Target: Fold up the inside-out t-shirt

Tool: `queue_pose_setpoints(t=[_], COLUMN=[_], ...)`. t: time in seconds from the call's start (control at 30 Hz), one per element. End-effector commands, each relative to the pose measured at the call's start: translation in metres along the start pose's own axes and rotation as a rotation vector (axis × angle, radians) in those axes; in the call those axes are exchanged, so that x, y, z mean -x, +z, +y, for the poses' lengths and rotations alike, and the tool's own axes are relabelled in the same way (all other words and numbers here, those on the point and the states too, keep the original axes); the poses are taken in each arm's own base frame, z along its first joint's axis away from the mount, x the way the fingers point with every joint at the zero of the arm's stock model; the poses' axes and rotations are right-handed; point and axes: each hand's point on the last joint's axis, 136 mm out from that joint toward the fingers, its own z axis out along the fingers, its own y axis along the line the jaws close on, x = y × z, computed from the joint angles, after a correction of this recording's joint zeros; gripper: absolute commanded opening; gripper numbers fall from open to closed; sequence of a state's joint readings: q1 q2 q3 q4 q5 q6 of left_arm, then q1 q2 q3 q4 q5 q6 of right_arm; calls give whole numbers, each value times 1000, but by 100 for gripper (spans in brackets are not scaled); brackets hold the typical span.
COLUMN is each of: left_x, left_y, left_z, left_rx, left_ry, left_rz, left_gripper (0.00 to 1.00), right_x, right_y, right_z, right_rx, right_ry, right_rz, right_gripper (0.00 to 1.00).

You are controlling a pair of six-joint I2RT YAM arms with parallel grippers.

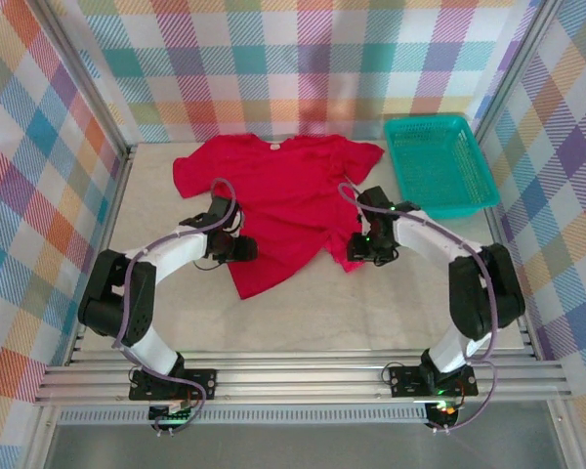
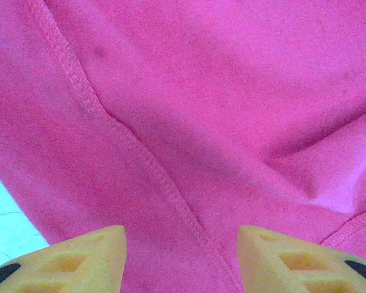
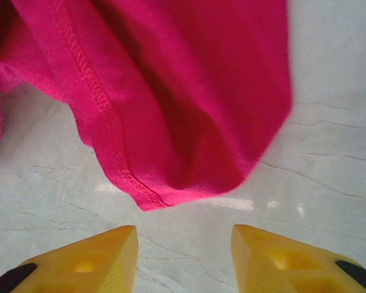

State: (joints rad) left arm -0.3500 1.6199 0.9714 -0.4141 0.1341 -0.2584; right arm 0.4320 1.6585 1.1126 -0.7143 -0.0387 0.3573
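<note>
The inside-out t-shirt [image 1: 283, 200], bright red, lies spread on the table with its white neck tag [image 1: 274, 147] at the far edge and its lower part bunched toward the near left. My left gripper [image 1: 244, 249] hovers over the shirt's lower left part. In the left wrist view its jaws stand apart [image 2: 182, 262] above the cloth [image 2: 219, 110], and a stitched seam [image 2: 140, 159] runs between them. My right gripper [image 1: 359, 252] sits at the shirt's lower right corner. There its jaws stand apart [image 3: 184, 259] over bare table, and a hemmed fold of cloth [image 3: 183, 91] lies just beyond the fingertips, untouched.
A teal plastic basket [image 1: 439, 166] stands at the back right, close to the shirt's right sleeve. Bare pale tabletop [image 1: 371, 313] lies between the shirt and the arm bases. Checkered walls enclose the table on three sides.
</note>
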Motion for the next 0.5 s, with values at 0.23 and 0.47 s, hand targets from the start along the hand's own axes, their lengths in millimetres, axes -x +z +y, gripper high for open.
queue_pose_setpoints(t=[0.23, 0.47], left_x=[3, 3], left_y=[-10, -10], left_z=[-7, -1], left_rx=[-23, 8], left_ry=[-12, -9], left_rz=[-5, -1], left_gripper=[51, 50], right_x=[14, 18], right_y=[41, 18], right_z=[6, -2], right_rx=[-61, -113], right_ry=[-33, -66], right_rz=[35, 7], right_gripper=[45, 0])
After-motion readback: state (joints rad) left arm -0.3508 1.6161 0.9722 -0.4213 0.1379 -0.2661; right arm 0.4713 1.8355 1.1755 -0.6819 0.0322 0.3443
